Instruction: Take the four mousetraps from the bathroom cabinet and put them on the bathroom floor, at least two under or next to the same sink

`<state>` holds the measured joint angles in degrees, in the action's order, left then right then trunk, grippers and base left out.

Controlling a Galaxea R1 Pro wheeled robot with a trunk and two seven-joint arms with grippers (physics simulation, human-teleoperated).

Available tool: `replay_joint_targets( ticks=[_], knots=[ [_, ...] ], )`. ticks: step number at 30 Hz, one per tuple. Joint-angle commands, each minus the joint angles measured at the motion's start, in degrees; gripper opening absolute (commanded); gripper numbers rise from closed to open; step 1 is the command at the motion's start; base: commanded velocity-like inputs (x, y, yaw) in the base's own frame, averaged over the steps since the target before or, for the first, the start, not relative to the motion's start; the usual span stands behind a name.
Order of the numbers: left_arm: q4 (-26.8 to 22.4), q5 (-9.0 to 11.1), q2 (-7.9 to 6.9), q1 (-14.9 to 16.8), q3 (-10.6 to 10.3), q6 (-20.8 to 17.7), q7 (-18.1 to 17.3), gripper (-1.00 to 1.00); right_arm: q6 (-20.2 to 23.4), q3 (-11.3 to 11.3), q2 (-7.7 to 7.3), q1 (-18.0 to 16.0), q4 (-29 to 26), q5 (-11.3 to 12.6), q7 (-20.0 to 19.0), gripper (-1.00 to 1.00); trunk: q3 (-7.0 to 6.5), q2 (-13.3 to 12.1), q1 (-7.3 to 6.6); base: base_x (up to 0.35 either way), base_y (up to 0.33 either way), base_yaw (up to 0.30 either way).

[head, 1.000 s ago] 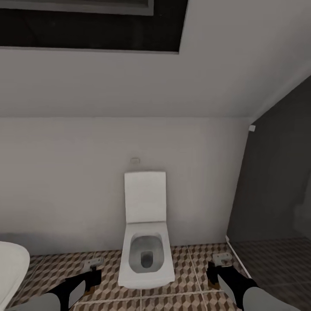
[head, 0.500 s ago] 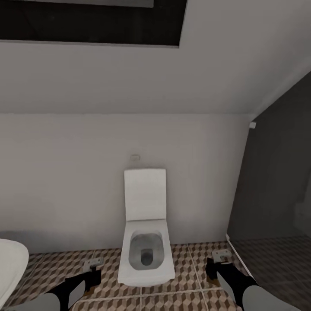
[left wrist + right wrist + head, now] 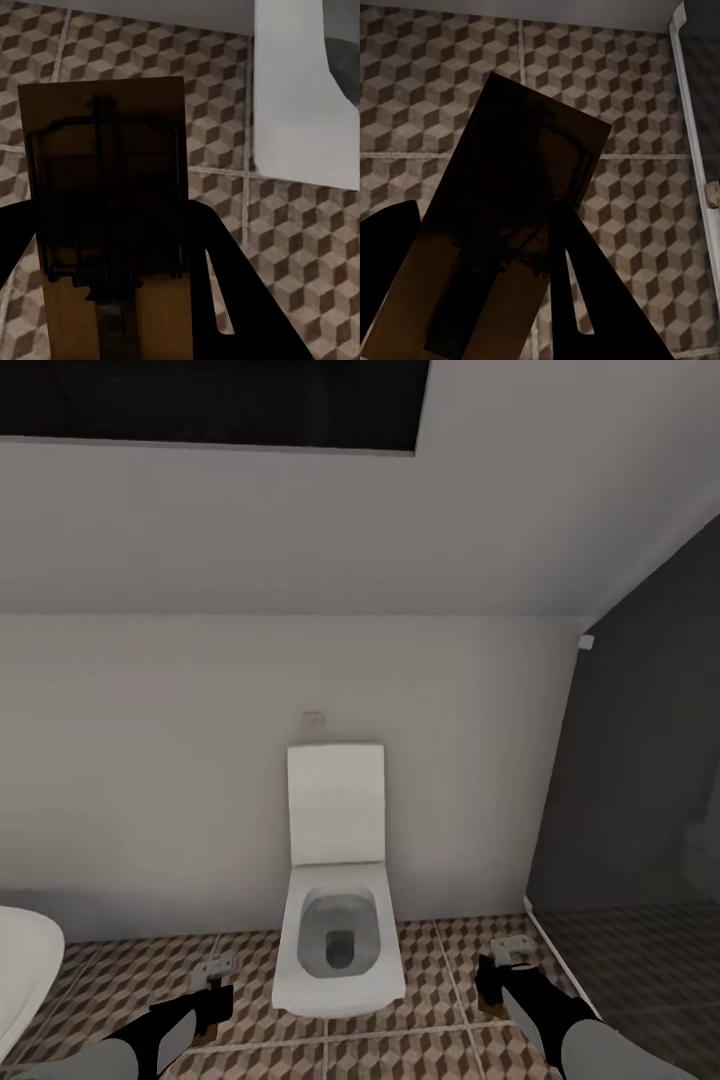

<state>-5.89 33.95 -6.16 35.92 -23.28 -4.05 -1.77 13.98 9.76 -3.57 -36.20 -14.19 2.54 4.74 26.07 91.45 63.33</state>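
Cube-patterned bathroom floor (image 3: 440,960) runs along the foot of a plain white wall, and the white toilet (image 3: 338,950) stands against that wall dead ahead of me, lid up. Compared with a second ago the whole head view has slid: the toilet sits a touch higher in the picture and less of the dark ceiling recess shows, so I read that as my head or trunk tipping down, not the fixtures moving. Both arms keep the same low, forward pose on either side of the toilet. The left end effector (image 3: 215,985) is clamped on a mousetrap (image 3: 112,247); the left wrist view has its dark fingers pressed against both long edges of the brown board, with the wire bar facing the camera and the toilet's white base just beyond it. The right end effector (image 3: 500,970) likewise grips a second mousetrap (image 3: 506,240), held at a slant over the tiles, with the white skirting strip (image 3: 690,112) of the grey partition to the toilet's right running past it. A rounded white rim (image 3: 25,970) shows well to the left of the toilet; I can't tell what fixture it is. My judgement: I'm carrying two traps, and the basin I need isn't ahead, so I'll have to turn before setting them down.
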Motion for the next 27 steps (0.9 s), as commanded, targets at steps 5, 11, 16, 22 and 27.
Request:
replay_joint_targets(
  ticks=[5, 11, 16, 22, 27],
  knots=[
    [0.0, 0.4, -0.19, 0.0, -0.4, -0.3, -0.1, -1.00, 0.0, 0.4, -0.10, 0.0, -0.1, 0.3, 0.3, -1.00, 0.97, 2.1, 1.10, 0.000, 0.000, 0.000],
    [0.0, 0.4, -0.26, 0.0, -0.4, -0.3, -0.1, -1.00, 0.0, 0.5, -0.12, 0.0, -0.1, 0.3, 0.3, -1.00, 2.04, 4.5, 2.42, 0.000, 0.000, 0.000],
    [0.0, 0.4, -0.30, 0.0, -0.4, -0.3, -0.1, -1.00, 0.1, 0.5, -0.06, 0.0, -0.1, 0.2, 0.4, -1.00, 2.94, 6.5, 3.52, 0.000, 0.000, 0.000],
    [0.0, 0.4, -0.33, 0.0, -0.4, -0.3, -0.1, -1.00, 0.1, 0.5, -0.06, 0.0, -0.1, 0.2, 0.4, -1.00, 4.02, 8.9, 4.83, 0.000, 0.000, 0.000],
    [0.0, 0.4, -0.35, 0.0, -0.4, -0.3, -0.1, -1.00, 0.0, 0.5, -0.09, 0.0, -0.1, 0.2, 0.4, -1.00, 4.92, 10.9, 5.93, 0.000, 0.000, 0.000]
  ],
)
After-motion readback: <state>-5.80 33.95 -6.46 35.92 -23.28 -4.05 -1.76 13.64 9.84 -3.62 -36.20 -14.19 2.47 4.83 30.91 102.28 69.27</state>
